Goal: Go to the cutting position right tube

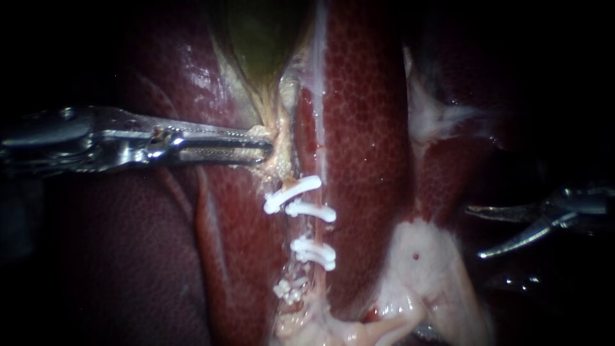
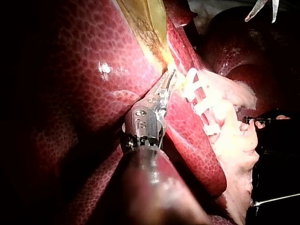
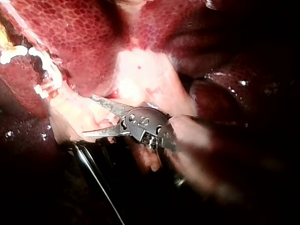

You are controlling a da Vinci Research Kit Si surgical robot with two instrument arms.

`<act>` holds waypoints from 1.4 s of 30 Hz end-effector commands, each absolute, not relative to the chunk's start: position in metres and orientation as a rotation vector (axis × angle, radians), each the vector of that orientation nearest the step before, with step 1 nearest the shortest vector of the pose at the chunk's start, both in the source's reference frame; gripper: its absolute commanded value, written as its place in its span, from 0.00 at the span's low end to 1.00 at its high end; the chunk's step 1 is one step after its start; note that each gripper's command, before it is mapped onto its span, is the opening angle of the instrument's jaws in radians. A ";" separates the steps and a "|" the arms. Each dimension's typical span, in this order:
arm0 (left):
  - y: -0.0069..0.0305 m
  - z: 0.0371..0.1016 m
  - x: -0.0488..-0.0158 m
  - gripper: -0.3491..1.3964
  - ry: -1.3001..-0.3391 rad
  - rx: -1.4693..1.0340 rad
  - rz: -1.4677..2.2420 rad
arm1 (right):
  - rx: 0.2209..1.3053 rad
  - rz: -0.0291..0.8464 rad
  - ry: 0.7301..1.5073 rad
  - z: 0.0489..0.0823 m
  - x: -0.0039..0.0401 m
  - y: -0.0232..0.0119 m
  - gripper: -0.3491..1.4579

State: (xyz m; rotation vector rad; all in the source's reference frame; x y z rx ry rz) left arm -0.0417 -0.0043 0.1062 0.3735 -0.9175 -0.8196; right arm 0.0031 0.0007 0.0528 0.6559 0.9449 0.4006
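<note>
Our left instrument [image 1: 262, 145] comes in from 9 o'clock in the endoscope view. Its claw is clenched on the pale tissue [image 1: 277, 136] just under the tapering green gallbladder [image 1: 256, 38], which sits at 12 o'clock. The left wrist view shows the same grip [image 2: 169, 77] at the yellowish neck.

Just toward 6 o'clock from that claw, a thin tube [image 1: 312, 229] runs down the centre. It carries several white clips [image 1: 292, 194], and a bare stretch shows between the second and third. We cannot tell whether this is the right tube.

A lobe of liver [image 1: 365, 160] lies beside the tube on its 3 o'clock side.

Our right instrument [image 1: 475, 232] sits at 3 to 4 o'clock, well apart from the tube. Its two curved blades are spread and grasp nothing. In the right wrist view they [image 3: 89, 116] lie over whitish fatty tissue [image 3: 140, 79].
</note>
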 end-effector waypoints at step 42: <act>0.0036 0.0961 -0.0321 0.00 -0.970 0.284 -0.900 | 0.652 0.406 0.944 0.0534 0.0039 0.0008 0.98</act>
